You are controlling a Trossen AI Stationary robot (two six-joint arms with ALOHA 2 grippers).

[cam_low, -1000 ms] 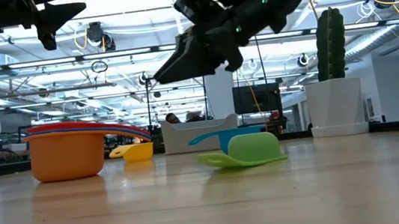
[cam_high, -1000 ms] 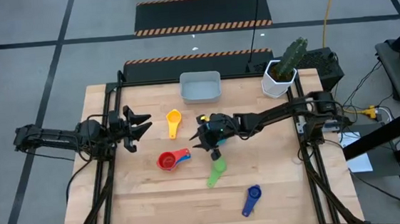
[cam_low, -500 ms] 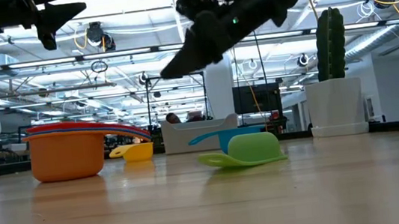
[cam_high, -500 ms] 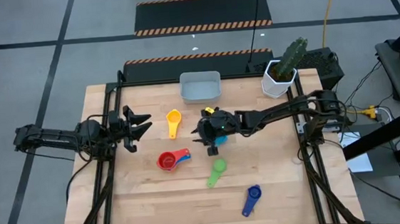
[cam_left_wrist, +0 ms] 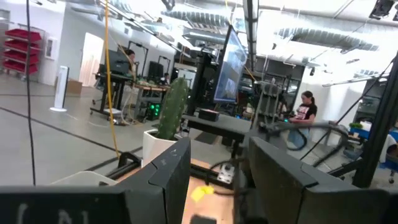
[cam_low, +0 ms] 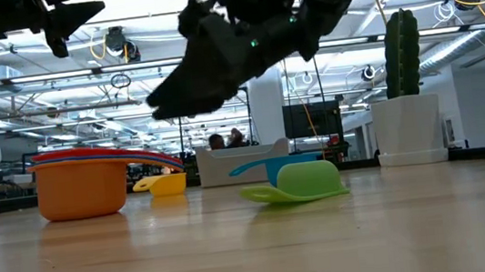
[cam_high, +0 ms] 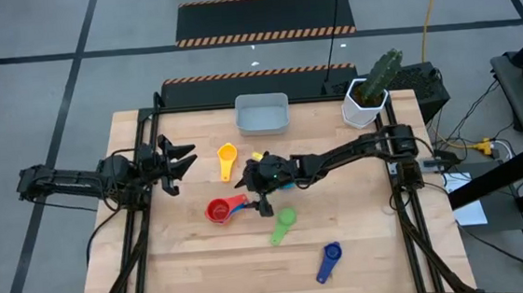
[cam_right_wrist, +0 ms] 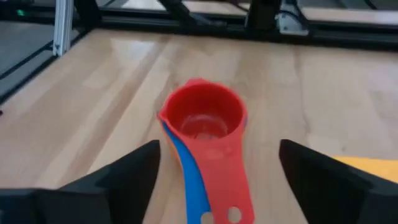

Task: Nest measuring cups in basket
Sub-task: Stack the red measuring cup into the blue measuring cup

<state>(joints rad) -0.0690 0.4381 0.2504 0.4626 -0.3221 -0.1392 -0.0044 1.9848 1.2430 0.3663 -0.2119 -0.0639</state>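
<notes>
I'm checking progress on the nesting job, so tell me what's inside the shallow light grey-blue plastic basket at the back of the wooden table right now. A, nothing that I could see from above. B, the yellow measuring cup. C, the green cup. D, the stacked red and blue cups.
A: in the high view the shallow light grey-blue plastic basket shows only its bare floor, while the cups all lie out on the wooden table.

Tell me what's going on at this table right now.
A two-armed robot is collecting measuring cups. The right gripper, fingers open, hangs over a nested stack with the red cup on top. The green cup, dark blue cup and yellow cup lie loose on the table. The basket at the back holds none. The left gripper waits near the left edge, holding nothing.
</notes>
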